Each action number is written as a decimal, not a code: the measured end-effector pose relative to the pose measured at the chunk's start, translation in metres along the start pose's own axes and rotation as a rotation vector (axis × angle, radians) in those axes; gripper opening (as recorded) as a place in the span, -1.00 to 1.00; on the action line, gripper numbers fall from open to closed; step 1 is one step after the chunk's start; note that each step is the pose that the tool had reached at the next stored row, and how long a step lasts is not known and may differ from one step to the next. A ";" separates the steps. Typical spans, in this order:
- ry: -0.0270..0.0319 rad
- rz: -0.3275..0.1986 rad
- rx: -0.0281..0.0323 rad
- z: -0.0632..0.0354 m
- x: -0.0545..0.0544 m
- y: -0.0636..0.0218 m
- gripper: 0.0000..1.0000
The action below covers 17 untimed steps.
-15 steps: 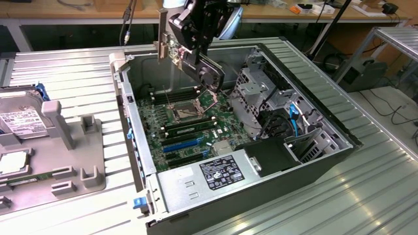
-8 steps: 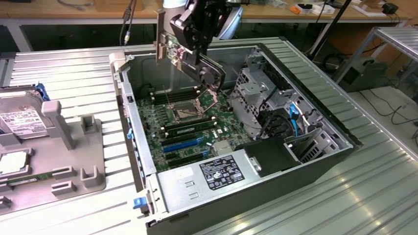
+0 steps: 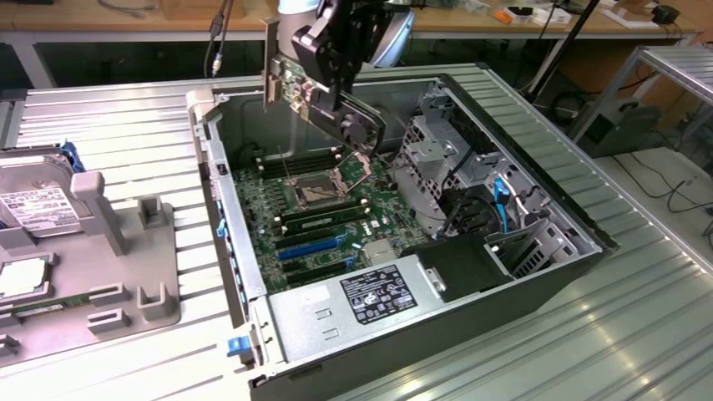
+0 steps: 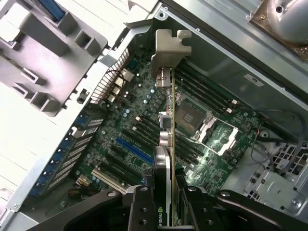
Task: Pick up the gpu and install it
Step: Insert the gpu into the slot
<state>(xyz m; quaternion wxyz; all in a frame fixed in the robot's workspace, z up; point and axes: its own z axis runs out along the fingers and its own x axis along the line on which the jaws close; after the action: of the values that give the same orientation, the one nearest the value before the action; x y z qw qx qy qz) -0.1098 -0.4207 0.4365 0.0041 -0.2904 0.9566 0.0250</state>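
Observation:
My gripper (image 3: 337, 98) hangs over the far end of the open computer case (image 3: 212, 167), shut on the gpu (image 3: 292, 83). The gpu is a green card held on edge, tilted, above the motherboard (image 3: 323, 209). Its silver bracket (image 3: 270, 67) points toward the exterior view's left and its black fan (image 3: 362, 125) sits lower. In the wrist view the gpu (image 4: 171, 110) runs edge-on away from the black fingers (image 4: 142, 207), with the bracket (image 4: 169, 48) at its far end. The gripper (image 4: 166, 204) clamps the card's middle. The blue slot (image 4: 134, 149) lies beside and below the card.
A grey fixture tray (image 3: 123, 251) stands on the exterior view's left and carries a hard drive (image 3: 33, 205). Inside the case are the power supply (image 3: 356, 305) at the near end, a metal drive cage (image 3: 435, 159) and blue cables (image 3: 502, 209). The processor socket (image 3: 317, 192) lies open.

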 end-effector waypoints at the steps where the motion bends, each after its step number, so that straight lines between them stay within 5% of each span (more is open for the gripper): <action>1: 0.0003 -0.006 -0.0001 0.0000 0.000 0.0000 -0.47; 17: 0.0056 -0.124 -0.0028 0.0000 0.000 0.0000 -0.47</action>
<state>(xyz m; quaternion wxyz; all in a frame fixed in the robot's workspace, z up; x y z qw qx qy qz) -0.1098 -0.4207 0.4365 0.0026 -0.3491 0.9367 0.0252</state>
